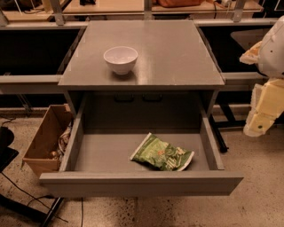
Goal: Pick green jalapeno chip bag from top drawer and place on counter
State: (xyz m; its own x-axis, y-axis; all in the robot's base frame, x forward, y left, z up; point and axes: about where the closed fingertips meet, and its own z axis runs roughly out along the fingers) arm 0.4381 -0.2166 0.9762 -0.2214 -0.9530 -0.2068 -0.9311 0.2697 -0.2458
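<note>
The green jalapeno chip bag (162,153) lies flat on the floor of the open top drawer (106,155), right of its middle and near the front panel. The counter (168,53) is the grey cabinet top above the drawer; a white bowl (120,59) stands on its left front part. My gripper (261,116) hangs at the right edge of the view, outside the drawer's right wall and above floor level, well apart from the bag. It holds nothing that I can see.
A brown cardboard box (44,142) with clutter stands on the floor left of the drawer. Black cables and a dark stand (17,199) lie at bottom left. Wooden tabletops (111,6) and metal rails run behind the cabinet. A dark cabinet leg (219,135) stands right of the drawer.
</note>
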